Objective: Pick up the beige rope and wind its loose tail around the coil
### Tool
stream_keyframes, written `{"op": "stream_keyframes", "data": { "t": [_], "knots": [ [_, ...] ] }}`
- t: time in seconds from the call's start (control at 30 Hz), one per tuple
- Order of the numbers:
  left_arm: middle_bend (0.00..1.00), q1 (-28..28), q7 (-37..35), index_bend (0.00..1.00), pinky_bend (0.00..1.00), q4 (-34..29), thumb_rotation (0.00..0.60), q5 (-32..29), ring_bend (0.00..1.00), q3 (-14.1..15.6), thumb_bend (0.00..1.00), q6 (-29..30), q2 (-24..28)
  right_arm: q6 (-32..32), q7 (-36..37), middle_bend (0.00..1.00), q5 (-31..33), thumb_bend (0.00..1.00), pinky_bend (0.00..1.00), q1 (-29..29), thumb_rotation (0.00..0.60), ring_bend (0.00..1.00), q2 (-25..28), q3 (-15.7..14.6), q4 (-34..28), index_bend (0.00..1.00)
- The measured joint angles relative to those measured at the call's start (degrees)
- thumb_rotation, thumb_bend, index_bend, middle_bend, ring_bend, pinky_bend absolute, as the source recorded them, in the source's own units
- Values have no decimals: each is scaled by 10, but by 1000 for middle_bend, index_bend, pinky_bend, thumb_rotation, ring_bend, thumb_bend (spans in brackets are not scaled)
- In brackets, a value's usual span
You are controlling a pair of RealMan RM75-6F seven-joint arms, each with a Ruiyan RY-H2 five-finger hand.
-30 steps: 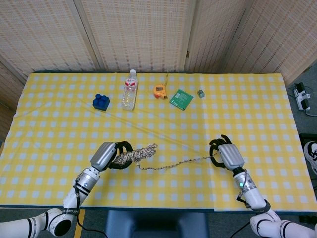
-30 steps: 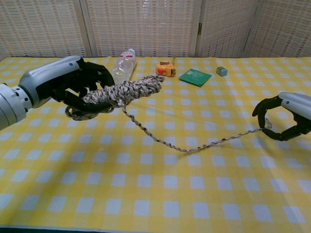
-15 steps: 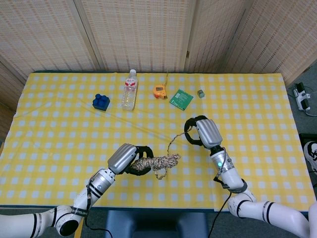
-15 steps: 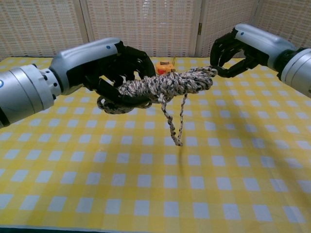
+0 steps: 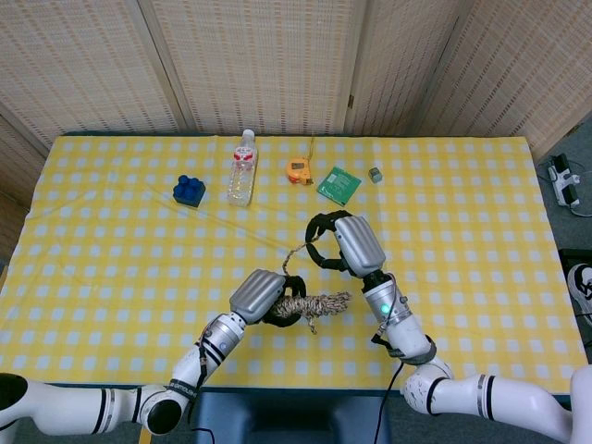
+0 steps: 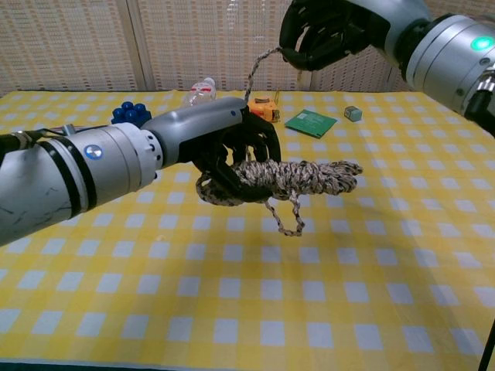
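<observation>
My left hand (image 6: 232, 151) (image 5: 268, 298) grips the left end of the beige rope coil (image 6: 298, 178) (image 5: 319, 304), which is lifted off the yellow checked table (image 6: 371, 263) and sticks out to the right. A short loop of rope hangs under the coil. The loose tail (image 6: 259, 66) (image 5: 298, 254) rises from behind the coil to my right hand (image 6: 329, 31) (image 5: 338, 242), which pinches its end high above and behind the coil.
Along the table's far side lie a blue block (image 5: 189, 189), a water bottle (image 5: 241, 168), an orange tape measure (image 5: 299, 170), a green card (image 5: 339, 185) and a small grey cube (image 5: 376, 173).
Both hands have moved toward the table's middle, the right one also higher. My right hand carried the tail from the right side over to above the coil, so the tail now runs upward instead of lying stretched out.
</observation>
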Motion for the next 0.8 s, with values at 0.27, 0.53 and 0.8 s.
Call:
{"op": "stream_keyframes", "data": {
  "t": [0.27,0.53,0.8],
  "knots": [
    [743,-34,87,727,799,21,600,-149,722,-38,600,68,-54,41,18,541,-16,508,369,-21,600,480,31,-5,-61,676],
    [753,-24,60,729,811,35,600,-176,733,-62,600,105,-63,89,32,545,-41,518,369,-39,600,483,44,-9,-94,679],
    [762,-16,41,729,832,45,600,-215,747,-100,601,136,-73,80,56,546,-78,517,369,-48,600,482,59,-45,-120,679]
  ]
}}
